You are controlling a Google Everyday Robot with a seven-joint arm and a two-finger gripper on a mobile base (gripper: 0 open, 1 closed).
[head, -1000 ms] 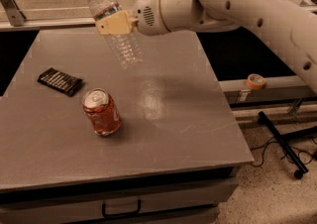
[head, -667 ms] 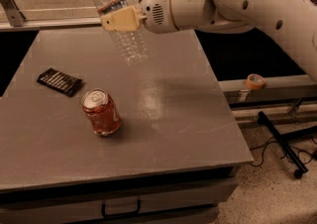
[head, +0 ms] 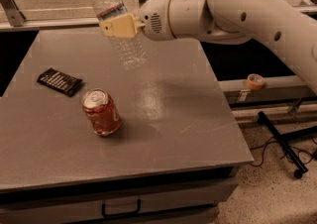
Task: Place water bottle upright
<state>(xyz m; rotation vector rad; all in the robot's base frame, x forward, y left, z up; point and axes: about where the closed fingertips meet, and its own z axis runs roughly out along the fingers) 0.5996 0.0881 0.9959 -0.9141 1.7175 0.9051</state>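
Observation:
The water bottle point(head: 118, 20) is clear crinkly plastic with a white cap and a thin label band. It hangs in the air above the back middle of the grey table point(head: 163, 119), cap up and tilted a little to the left. My gripper point(head: 119, 26) is shut on the bottle's middle, coming in from the right on the white arm point(head: 237, 10). The bottle's bottom is well above the table top.
A red soda can point(head: 101, 112) stands upright left of the table's centre. A black snack packet point(head: 60, 81) lies flat at the left. An orange tape roll point(head: 255, 80) sits on a ledge to the right. Cables and a black stand lie on the floor right.
The gripper has carried the bottle slightly right and the bottle has tipped closer to upright. The can and packet have not moved.

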